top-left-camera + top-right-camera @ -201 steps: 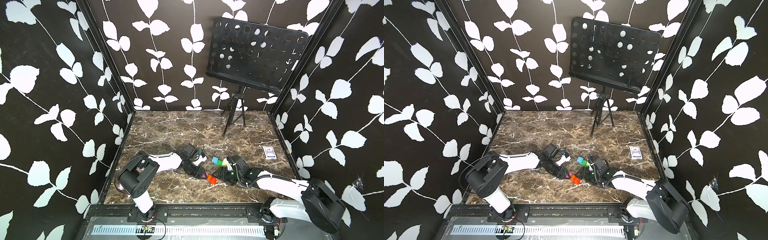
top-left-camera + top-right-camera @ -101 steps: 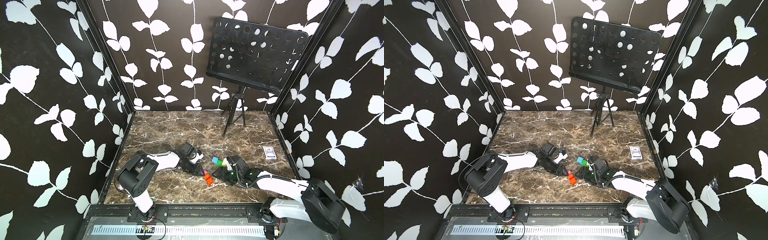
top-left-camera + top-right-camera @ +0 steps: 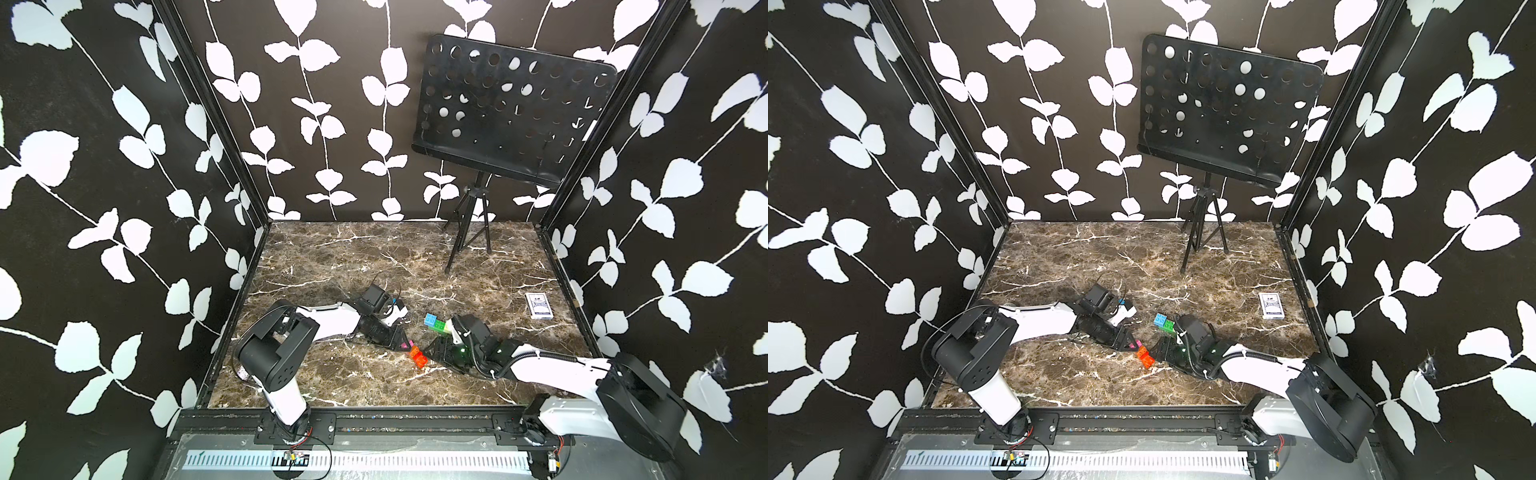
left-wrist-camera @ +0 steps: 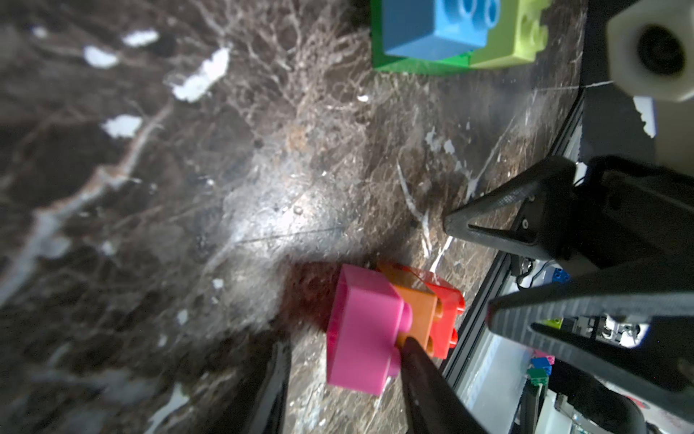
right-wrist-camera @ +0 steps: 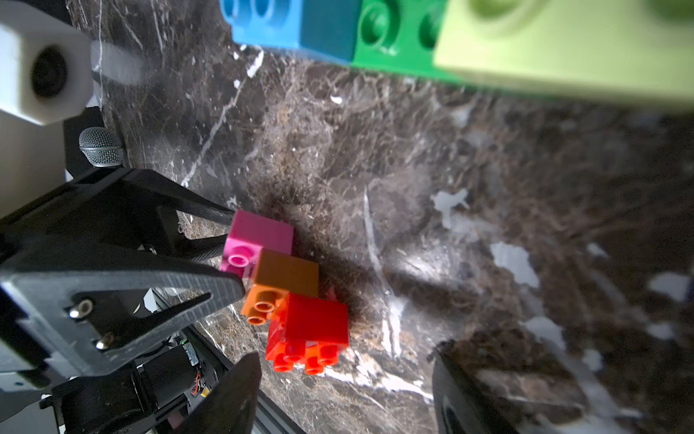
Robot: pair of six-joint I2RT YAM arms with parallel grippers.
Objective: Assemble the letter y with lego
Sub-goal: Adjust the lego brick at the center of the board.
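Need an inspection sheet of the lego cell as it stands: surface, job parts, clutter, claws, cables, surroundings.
Surface: brown marble tabletop, nothing spilled.
Job's things: pink brick joined to an orange and a red brick, lying on the tabletop; blue-green-pale group apart from them.
Clutter: card box; music stand at the back.
Claws: left claw straddles the pink brick, grip unclear; right claw open, empty.
Cables: corrugated cable on the right arm; wiring at the front rail.
Surroundings: leaf-patterned walls.
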